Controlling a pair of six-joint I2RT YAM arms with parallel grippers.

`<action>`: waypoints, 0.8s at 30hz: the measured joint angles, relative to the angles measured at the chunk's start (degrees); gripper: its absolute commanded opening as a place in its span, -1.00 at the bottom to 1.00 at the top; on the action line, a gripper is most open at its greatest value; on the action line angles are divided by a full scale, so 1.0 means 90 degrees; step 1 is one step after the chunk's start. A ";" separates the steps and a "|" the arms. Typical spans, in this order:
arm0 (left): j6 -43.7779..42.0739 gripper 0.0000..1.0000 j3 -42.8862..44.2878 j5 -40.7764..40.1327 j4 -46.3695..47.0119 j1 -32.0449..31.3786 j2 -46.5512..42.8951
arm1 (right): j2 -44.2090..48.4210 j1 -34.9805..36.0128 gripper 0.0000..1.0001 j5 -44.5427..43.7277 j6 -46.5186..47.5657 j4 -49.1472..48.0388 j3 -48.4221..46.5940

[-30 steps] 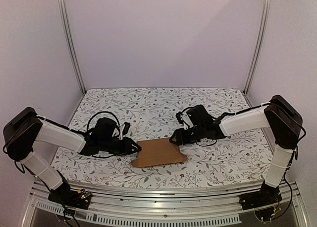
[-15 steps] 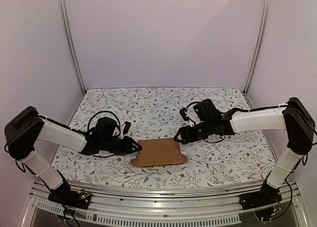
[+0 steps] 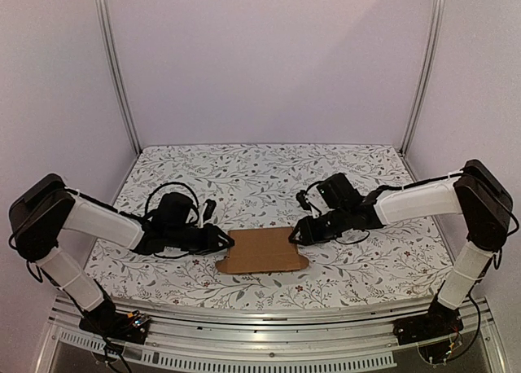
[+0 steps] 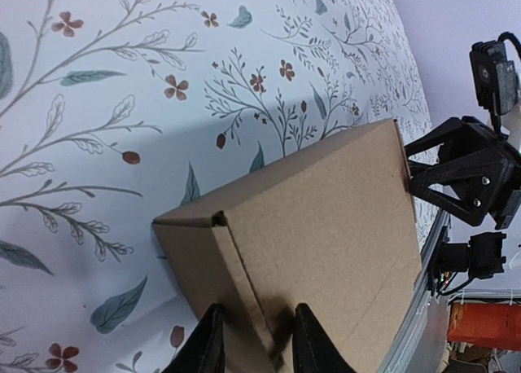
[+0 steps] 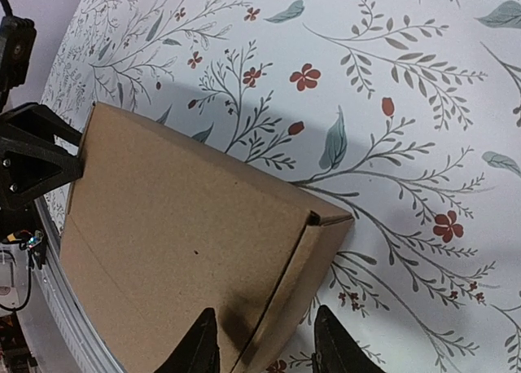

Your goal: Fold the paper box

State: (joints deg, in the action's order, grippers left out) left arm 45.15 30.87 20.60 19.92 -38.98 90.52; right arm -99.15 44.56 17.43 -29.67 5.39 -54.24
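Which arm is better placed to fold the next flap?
Probably right: the right claw stands open astride the creased end flap of the paper box, one finger just outside the edge. The left claw sits at the opposite end; its grip is unclear.

paper box [image 3: 262, 250]: plain brown cardboard, unmarked
state: folded up into a box with raised sides, a creased flap at each end
place: on the worktop [image 3: 244, 171], near its front edge, about midway along

The left gripper [image 3: 226, 241] and right gripper [image 3: 298, 234] block the left and right ends of the paper box [image 3: 262, 251]. The floral table [image 3: 244, 173] beyond the box's far edge is unobstructed up to the rear wall [image 3: 269, 63].
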 measured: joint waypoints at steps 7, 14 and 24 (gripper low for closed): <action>0.0000 -0.45 0.0000 0.0005 0.0000 0.0000 0.0000 | -0.0112 0.0000 -0.57 0.0146 -0.0214 -0.0265 0.0090; -0.0005 -0.33 -0.0002 0.0022 -0.0034 0.0000 -0.0007 | -0.0109 -0.0046 -0.97 0.0180 -0.0444 -0.0692 0.0260; 0.0058 0.02 -0.0121 0.0158 -0.0209 0.0000 -0.0236 | 0.0027 -0.0053 -1.00 0.0097 -0.0512 -0.1280 0.0641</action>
State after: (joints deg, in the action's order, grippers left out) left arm 45.67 29.78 22.02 18.04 -38.98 88.40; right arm -98.91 44.07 18.31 -34.28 -6.13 -48.47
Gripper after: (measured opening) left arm 0.466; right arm 0.017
